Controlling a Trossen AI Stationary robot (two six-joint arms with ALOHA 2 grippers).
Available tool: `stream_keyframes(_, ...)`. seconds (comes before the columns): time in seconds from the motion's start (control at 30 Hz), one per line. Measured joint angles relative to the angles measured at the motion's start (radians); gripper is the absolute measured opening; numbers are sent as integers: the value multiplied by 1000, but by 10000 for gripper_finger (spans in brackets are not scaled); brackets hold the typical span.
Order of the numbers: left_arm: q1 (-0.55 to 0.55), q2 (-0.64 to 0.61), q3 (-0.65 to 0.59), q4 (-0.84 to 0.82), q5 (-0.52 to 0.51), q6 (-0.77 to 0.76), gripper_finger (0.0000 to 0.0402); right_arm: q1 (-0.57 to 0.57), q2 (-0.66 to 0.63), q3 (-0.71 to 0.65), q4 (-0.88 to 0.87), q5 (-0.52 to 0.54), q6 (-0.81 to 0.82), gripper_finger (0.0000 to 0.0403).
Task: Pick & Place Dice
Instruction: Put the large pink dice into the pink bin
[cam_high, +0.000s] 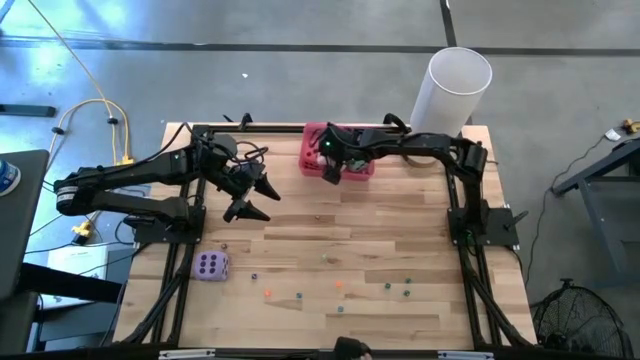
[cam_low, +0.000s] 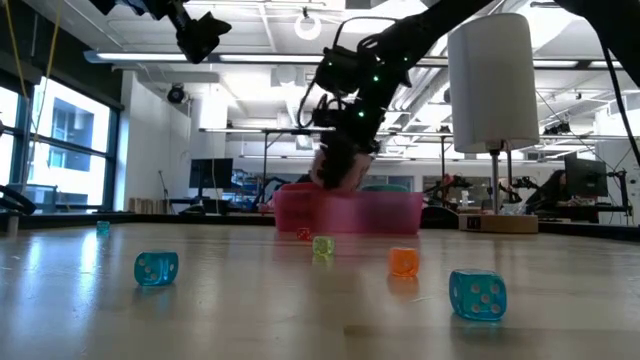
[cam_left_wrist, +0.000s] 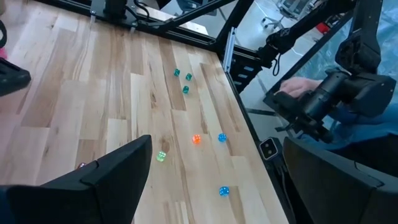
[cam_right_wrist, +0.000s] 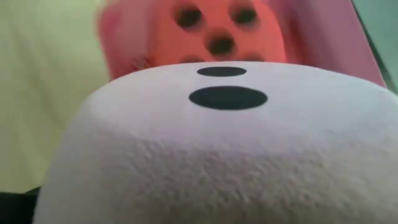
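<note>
The right end effector (cam_high: 331, 170) pinches a pale pink soft cube die (cam_right_wrist: 224, 155) above the pink rectangular tray (cam_high: 312, 135); a red die (cam_right_wrist: 217, 31) lies beneath. The foam likely compresses: grip opposite flat faces. The left end effector (cam_high: 255, 195) hangs spread.

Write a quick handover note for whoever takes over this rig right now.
Right pincer: over the pink tray at the back edge, shut on the pink die.
Left pincer: open, empty, above the table's back left.
Done: the red die lies in the tray.
Left: release the pink die; the purple die at front left; the tiny dice scattered across the front.
</note>
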Motion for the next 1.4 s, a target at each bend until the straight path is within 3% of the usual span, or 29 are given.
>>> stream_keyframes(0.43, -34, 0, 0, 0, -1, 1, 353, -2, 3, 2, -57, 43, 25, 391)
stream_keyframes(0.67, -34, 0, 0, 1, -2, 4, 353, -6, 3, 3, -93, 252, 129, 391)
stream_keyframes(0.73, -34, 0, 0, 1, -2, 16, 353, -7, 3, 3, -88, 270, 130, 391)
stream_keyframes(0.97, -34, 0, 0, 1, -3, 22, 353, -6, 3, 3, -81, 187, 129, 392)
stream_keyframes(1.4, -34, 0, 0, 0, -3, 25, 353, 6, 3, 3, -80, 190, 131, 400)
